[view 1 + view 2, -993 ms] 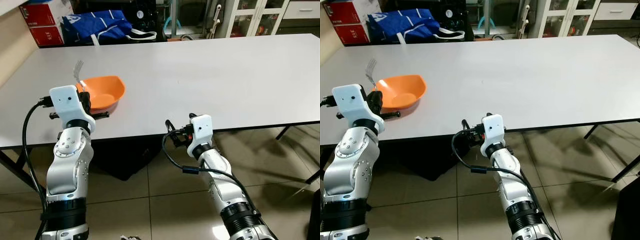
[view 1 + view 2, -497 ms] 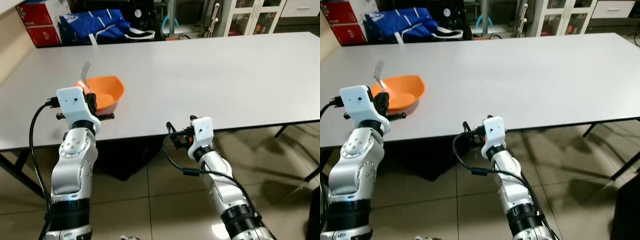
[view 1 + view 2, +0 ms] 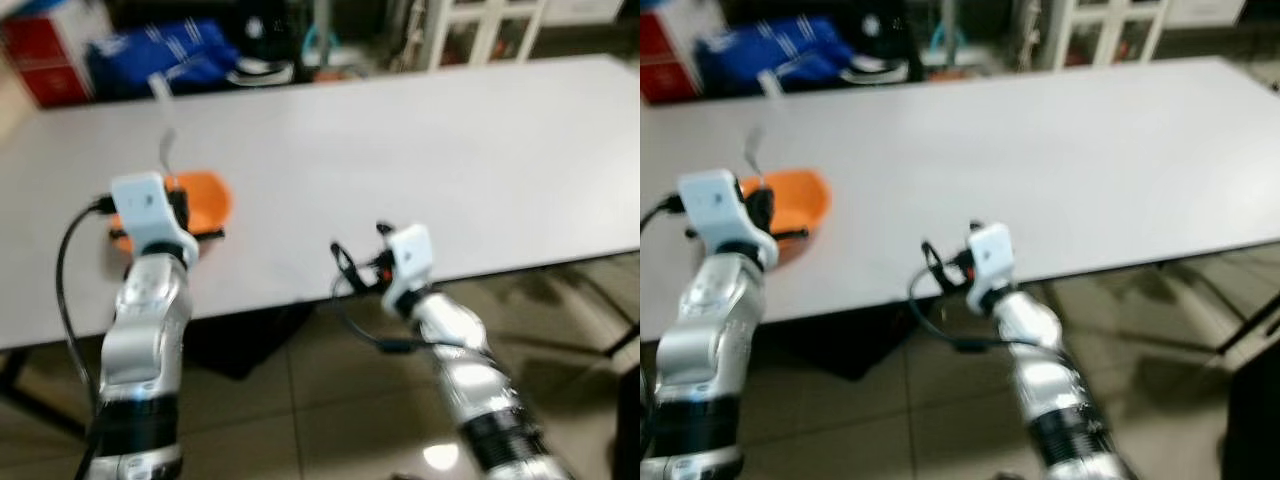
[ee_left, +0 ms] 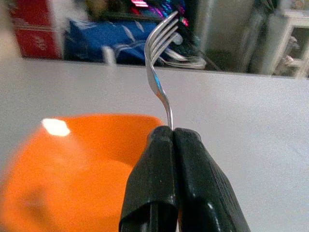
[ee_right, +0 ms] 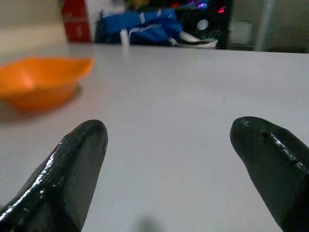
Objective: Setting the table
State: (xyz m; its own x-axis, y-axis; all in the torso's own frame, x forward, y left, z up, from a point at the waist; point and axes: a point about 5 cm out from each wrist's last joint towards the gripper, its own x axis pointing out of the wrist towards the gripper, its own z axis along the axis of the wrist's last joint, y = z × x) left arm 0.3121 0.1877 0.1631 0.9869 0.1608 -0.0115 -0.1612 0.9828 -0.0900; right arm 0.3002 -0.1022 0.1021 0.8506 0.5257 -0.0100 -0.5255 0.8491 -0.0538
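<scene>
Two grippers: both at the table's (image 3: 420, 150) near edge.
Left gripper (image 4: 173, 131): clenched on the fork (image 4: 158, 58), above the orange bowl (image 4: 72, 159).
Right gripper (image 5: 169, 145): fingers spread, well apart from the bowl.

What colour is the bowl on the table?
The bowl is plain orange, clearest in the left wrist view.

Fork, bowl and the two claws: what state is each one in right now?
Fork: held upright, prongs up, over the bowl.
Bowl: upright on the table, looks empty.
Left gripper: jaws shut on the fork's handle.
Right gripper: jaws open, holding nothing, at the table's near edge.
</scene>
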